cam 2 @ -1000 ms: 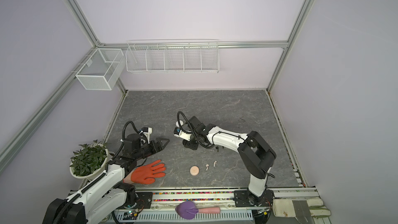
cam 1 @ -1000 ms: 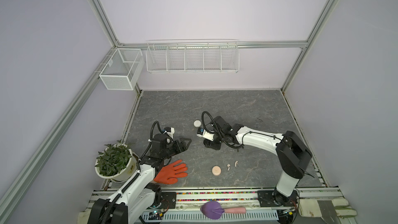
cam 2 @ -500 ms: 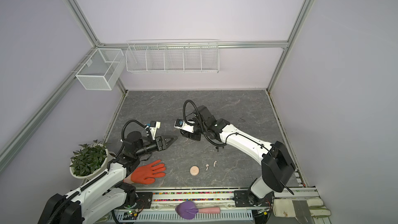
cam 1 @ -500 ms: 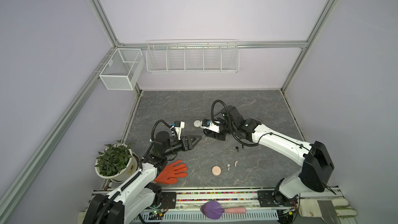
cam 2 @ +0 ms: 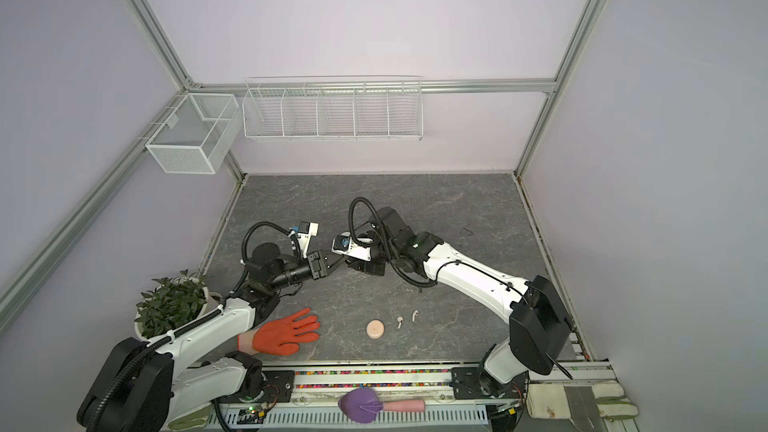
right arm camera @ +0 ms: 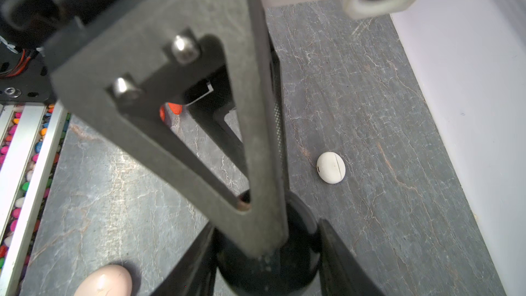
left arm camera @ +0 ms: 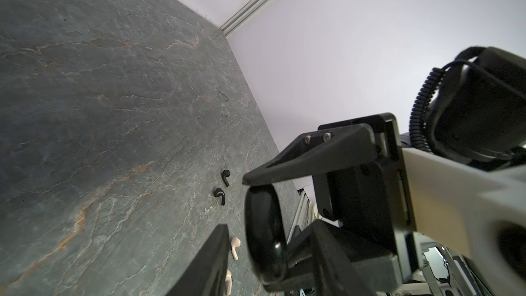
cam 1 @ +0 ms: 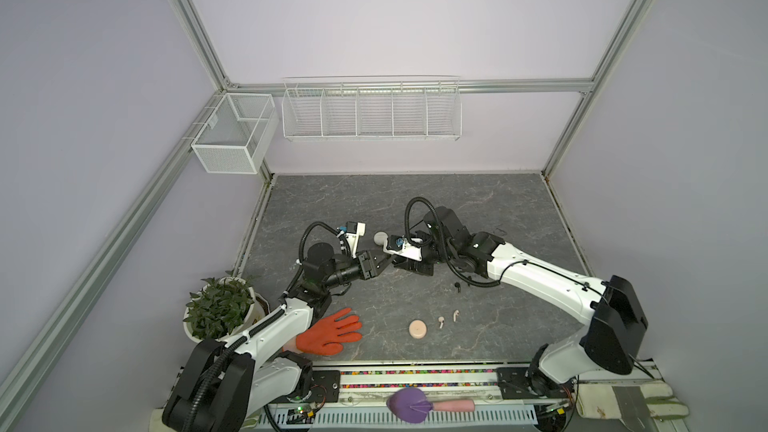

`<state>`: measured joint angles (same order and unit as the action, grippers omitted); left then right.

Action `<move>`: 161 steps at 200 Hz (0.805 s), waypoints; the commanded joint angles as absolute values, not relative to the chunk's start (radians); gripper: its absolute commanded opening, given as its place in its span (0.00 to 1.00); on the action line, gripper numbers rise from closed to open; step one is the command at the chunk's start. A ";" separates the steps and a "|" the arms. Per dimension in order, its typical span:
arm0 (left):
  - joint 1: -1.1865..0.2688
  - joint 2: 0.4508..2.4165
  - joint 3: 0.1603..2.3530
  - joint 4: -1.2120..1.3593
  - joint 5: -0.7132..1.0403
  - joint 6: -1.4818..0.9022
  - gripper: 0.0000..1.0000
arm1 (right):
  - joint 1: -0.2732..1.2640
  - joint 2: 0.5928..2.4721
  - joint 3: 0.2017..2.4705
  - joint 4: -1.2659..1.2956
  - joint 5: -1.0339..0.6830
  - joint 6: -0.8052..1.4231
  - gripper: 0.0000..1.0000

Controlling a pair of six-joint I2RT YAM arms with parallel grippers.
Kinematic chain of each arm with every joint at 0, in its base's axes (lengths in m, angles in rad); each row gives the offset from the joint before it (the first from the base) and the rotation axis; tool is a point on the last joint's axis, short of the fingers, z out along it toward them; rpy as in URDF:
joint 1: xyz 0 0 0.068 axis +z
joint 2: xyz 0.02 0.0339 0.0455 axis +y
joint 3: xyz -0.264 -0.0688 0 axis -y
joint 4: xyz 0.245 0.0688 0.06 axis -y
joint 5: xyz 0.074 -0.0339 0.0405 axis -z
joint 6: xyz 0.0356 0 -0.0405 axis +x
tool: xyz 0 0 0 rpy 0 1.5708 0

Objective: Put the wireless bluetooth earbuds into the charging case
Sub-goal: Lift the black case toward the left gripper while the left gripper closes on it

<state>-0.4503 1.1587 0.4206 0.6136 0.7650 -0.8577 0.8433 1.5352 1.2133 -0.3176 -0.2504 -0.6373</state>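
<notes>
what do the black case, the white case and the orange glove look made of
Black charging case: likely hard plastic, glossy; a bright highlight sits on its curved rim. White charging case: probably plastic too, satin, with a fine seam line. Orange glove: seemingly rubber-coated fabric, matte, with a paler cuff.

No word, brand, number or sign can be read anywhere. The white round clamshell case (right arm camera: pixel 331 167) on the grey stone-patterned tabletop (right arm camera: pixel 370 103) bears only a short dark dash beside its seam, not a letter. The blue sticker (cam 2: pixel 344 241) on a white wrist-camera mount (cam 2: pixel 360 252) is too small to read.
</notes>
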 commanded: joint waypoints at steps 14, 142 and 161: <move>-0.459 1.183 0.443 0.694 0.798 -0.887 0.41 | 0.851 1.518 1.216 -0.321 -0.249 -0.663 0.30; -0.467 1.129 0.388 0.655 0.795 -0.873 0.35 | 0.852 1.523 1.233 -0.322 -0.225 -0.669 0.29; -0.466 1.128 0.382 0.656 0.796 -0.872 0.36 | 0.852 1.525 1.239 -0.322 -0.228 -0.669 0.29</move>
